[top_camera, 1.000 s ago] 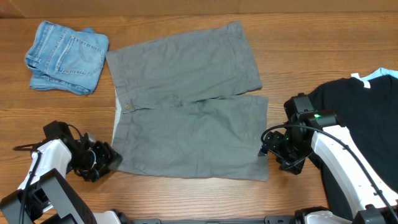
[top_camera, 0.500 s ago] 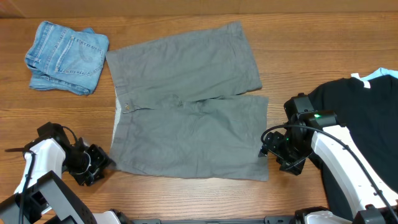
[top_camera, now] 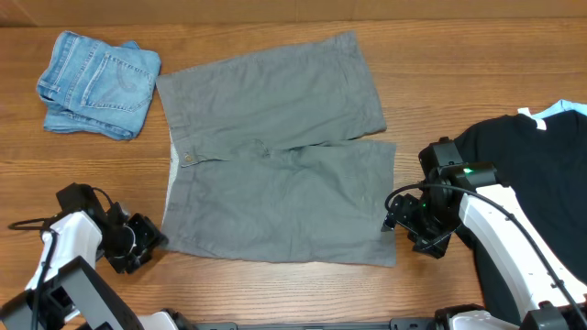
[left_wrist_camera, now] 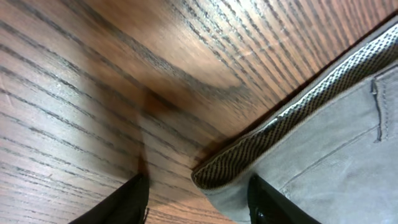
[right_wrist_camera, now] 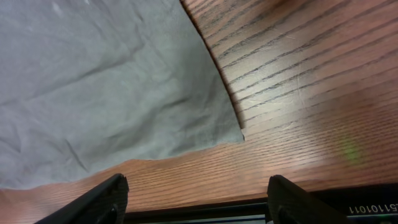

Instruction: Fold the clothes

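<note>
We judge step as pre-grasp; fold not yet begun.
- Shorts (top_camera: pixel 275 156) lie flat at centre of overhead frame, waistband at left, legs at right.
- Left gripper (left_wrist_camera: pixel 198 202) is partly open and empty. Waistband corner (left_wrist_camera: pixel 211 177) sits between fingers, unpinched.
- Right gripper (right_wrist_camera: pixel 196 199) is wide open and empty, just short of lower hem corner (right_wrist_camera: pixel 239 134).
- Next move, we reckon: both close on bottom-edge corners, lift, carry toward top of frame.
- We see no containers.
- Denim garment (top_camera: pixel 99 82) is upper left, black T-shirt (top_camera: pixel 523 156) at right. Both lie apart from shorts on table (top_camera: pixel 459 55).
</note>
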